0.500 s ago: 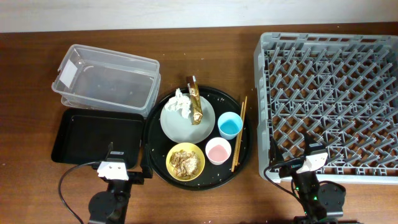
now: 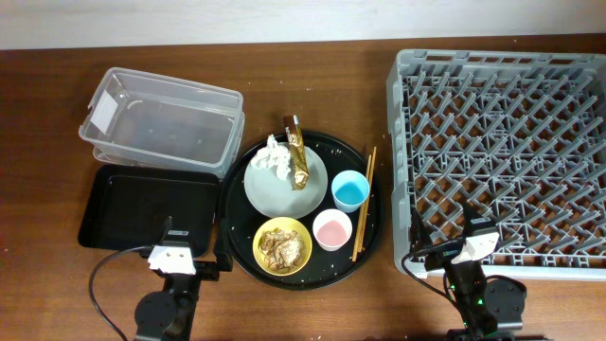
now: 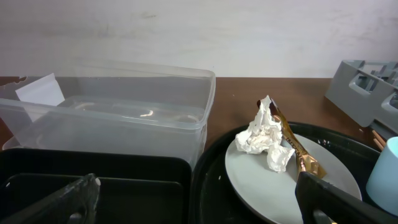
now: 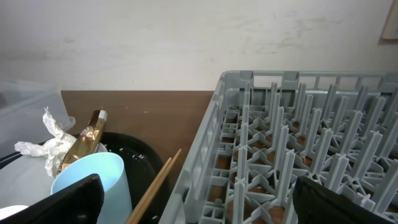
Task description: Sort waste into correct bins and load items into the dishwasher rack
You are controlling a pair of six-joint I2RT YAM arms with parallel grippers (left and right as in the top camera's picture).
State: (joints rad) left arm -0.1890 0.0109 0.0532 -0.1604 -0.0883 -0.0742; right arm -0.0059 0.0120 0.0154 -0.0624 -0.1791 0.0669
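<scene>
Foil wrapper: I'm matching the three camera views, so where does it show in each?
Overhead: the foil wrapper lies on the plate, near picture centre.
Left wrist: right of centre, against the crumpled tissue on its right side.
Right wrist: lower left, above the blue cup.
Shared landmark: the crumpled tissue, beside it in all three.

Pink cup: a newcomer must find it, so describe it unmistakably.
Left of the big grey dishwasher rack lies a round black tray. At its near right, between the yellow bowl and the wooden chopsticks, stands the pink cup. The light blue cup beside it matches in shape; only colour differs.
</scene>
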